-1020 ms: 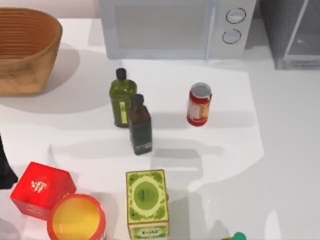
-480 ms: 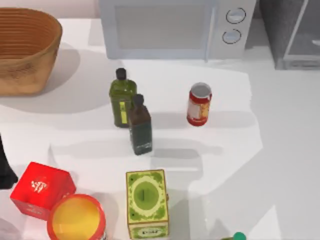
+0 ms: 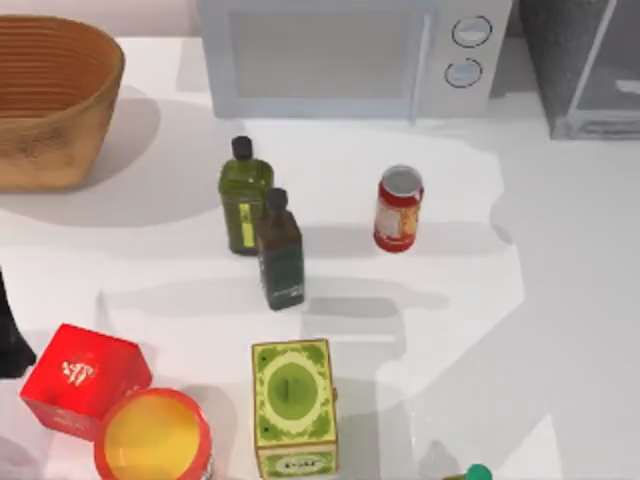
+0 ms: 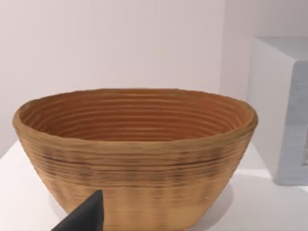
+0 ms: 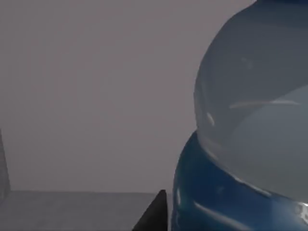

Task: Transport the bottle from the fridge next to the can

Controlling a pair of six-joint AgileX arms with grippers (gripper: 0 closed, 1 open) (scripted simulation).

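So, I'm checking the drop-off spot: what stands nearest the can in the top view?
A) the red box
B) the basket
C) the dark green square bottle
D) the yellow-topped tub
C: the dark green square bottle stands just left of the can, while the basket, red box and tub lie much farther off.

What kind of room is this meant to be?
Probably a rendered kitchen counter: a white microwave with two round knobs stands at the back beside a grey glass-doored fridge, with a small red can and a woven basket on the white table.
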